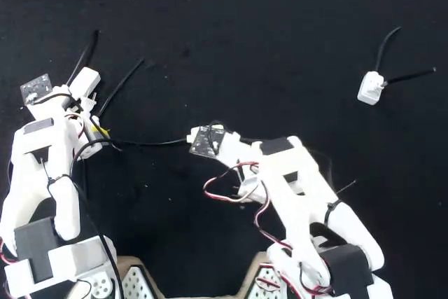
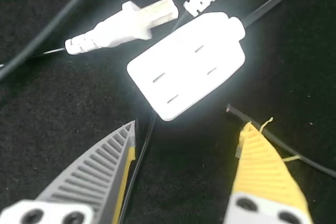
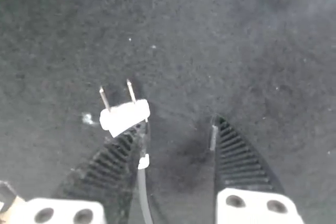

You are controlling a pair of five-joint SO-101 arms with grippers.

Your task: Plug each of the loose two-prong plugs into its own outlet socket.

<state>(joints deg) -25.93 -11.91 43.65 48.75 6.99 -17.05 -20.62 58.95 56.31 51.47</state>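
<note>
The white two-prong plug (image 3: 123,115) sits prongs-out right at one fingertip of the right gripper (image 3: 176,124), whose jaws are partly open, so it isn't clamped. Another white plastic plug (image 2: 121,24) lies loose just beside the white rectangular outlet block (image 2: 186,64), upper left of the overhead frame. Its slots all look empty, so I'd say nothing's plugged in yet. Left gripper (image 2: 184,135) hangs over that block, jaws wide. The overhead adds a second small white outlet block (image 1: 371,89) at upper right on the black table (image 1: 245,33), well apart from both arms.
</note>
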